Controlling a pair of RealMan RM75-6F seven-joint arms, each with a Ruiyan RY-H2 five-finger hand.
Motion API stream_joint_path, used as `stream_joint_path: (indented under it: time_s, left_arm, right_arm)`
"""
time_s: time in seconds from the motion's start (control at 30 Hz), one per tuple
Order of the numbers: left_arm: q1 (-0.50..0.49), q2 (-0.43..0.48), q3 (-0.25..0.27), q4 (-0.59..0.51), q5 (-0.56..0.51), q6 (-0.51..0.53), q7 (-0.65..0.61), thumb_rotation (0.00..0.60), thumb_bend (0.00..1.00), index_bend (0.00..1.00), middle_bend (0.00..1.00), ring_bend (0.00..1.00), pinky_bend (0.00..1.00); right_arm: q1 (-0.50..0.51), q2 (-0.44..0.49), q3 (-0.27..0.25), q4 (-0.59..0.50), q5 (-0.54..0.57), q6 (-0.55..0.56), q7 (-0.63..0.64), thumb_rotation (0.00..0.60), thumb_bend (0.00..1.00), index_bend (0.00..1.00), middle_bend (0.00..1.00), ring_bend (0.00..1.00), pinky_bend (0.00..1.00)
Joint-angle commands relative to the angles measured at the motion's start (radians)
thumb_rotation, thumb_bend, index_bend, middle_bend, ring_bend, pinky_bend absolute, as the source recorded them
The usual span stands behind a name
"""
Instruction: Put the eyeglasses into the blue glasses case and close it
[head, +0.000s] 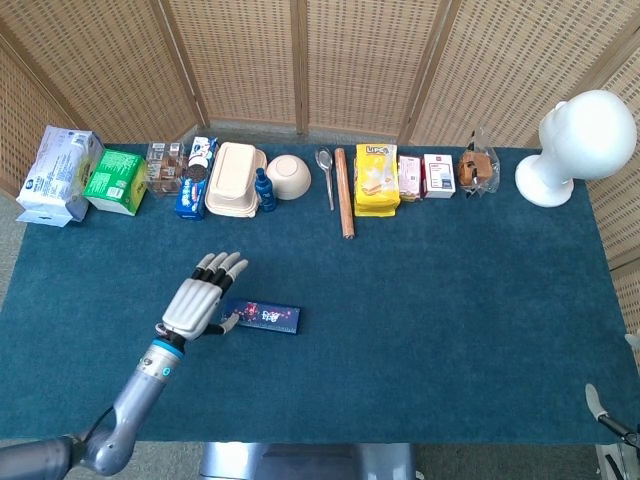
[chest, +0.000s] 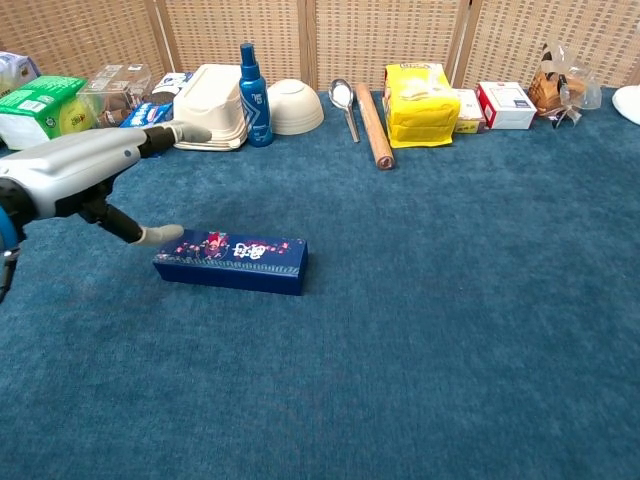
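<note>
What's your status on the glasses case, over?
Left hand open, at the blue case's left end. Blue case closed, flat on table. Eyeglasses not seen. Right hand barely in view.

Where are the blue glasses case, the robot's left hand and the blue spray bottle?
blue glasses case (chest: 232, 262), chest view, middle of its front side.
left hand (head: 194, 305), head view, back of the hand.
blue spray bottle (chest: 251, 98), chest view, its body.
</note>
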Motion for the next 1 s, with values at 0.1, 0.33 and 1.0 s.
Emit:
stream_joint_path:
  time_s: [0.1, 0.33, 1.0]
  left_arm:
    - [-0.043, 0.105, 0.039, -0.103, -0.085, -0.105, 0.103, 0.522, 0.27, 0.0, 0.02, 0.0, 0.0]
    - [-0.126, 0.123, 0.066, -0.117, -0.192, -0.198, 0.232, 0.52, 0.27, 0.0, 0.02, 0.0, 0.0]
    - [-0.288, -0.024, 0.044, -0.008, -0.448, -0.193, 0.364, 0.514, 0.27, 0.0, 0.02, 0.0, 0.0]
  right_arm:
    - [0.0, 0.002, 0.003, -0.013, 0.008, -0.005, -0.014, 0.6, 0.31, 0.0, 0.19, 0.0, 0.12]
    - [-0.002, 0.0, 0.007, -0.026, 0.021, -0.01, -0.028, 0.6, 0.31, 0.0, 0.19, 0.0, 0.12]
    - [-0.022, 0.0, 0.02, -0.017, 0.077, -0.029, -0.016, 0.6, 0.31, 0.0, 0.19, 0.0, 0.12]
